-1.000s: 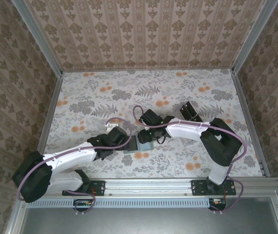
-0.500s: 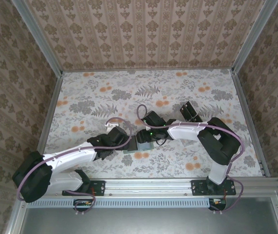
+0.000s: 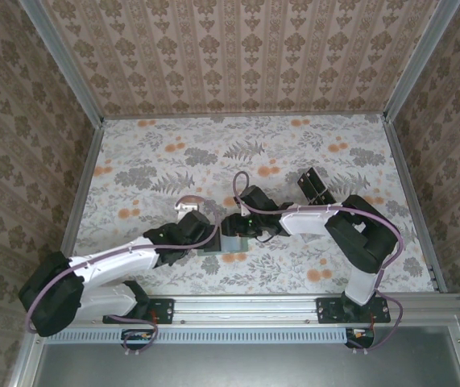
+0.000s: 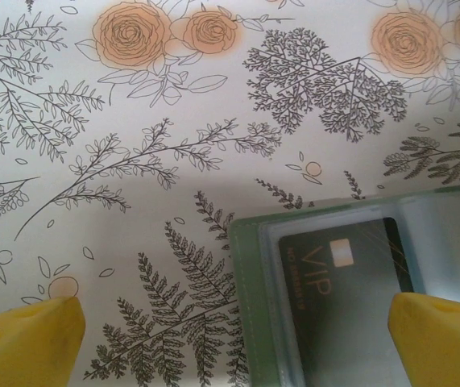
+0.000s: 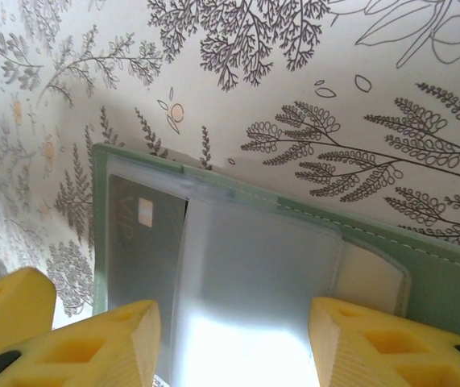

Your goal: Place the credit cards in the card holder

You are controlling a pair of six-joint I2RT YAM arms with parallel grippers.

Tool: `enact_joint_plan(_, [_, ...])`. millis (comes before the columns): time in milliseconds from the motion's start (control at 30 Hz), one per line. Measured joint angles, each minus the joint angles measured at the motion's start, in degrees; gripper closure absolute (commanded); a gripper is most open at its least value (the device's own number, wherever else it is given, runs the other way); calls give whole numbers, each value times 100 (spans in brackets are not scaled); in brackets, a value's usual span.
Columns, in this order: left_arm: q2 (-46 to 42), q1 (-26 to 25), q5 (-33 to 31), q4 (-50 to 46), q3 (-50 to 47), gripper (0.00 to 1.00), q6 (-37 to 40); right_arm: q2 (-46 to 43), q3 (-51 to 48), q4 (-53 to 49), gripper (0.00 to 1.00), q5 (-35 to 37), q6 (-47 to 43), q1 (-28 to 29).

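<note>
Floral-papered bench (image 3: 294, 145): wallet (image 4: 246, 282) lies open, black card (image 4: 342, 298) under its clear sleeve (image 5: 254, 274). Left end effector (image 4: 234, 343) spread wide; right end effector (image 5: 238, 347) half-open, seemingly steadying the sleeve.

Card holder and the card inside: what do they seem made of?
Card holder: matte sage-green cover, probably faux leather, judging by edge stitching; its sleeves seem glossy clear plastic, showing glare. Credit card: likely smooth dark plastic, with printed VIP lettering.
</note>
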Motion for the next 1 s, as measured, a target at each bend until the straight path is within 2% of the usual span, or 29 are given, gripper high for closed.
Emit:
enact_joint_plan(333, [-291,-101,-4,4,-264,0,-15,0,-55,103,49,-170,297,9])
enact_joint_plan(667, [-341,-103,-35,4,-306,0,-52,-262,638,-1300,49,562,-522,315])
enact_joint_plan(1000, [-501,-103,-94,24,-378,0,-68,-146,992,-1878,49,929,-920,485])
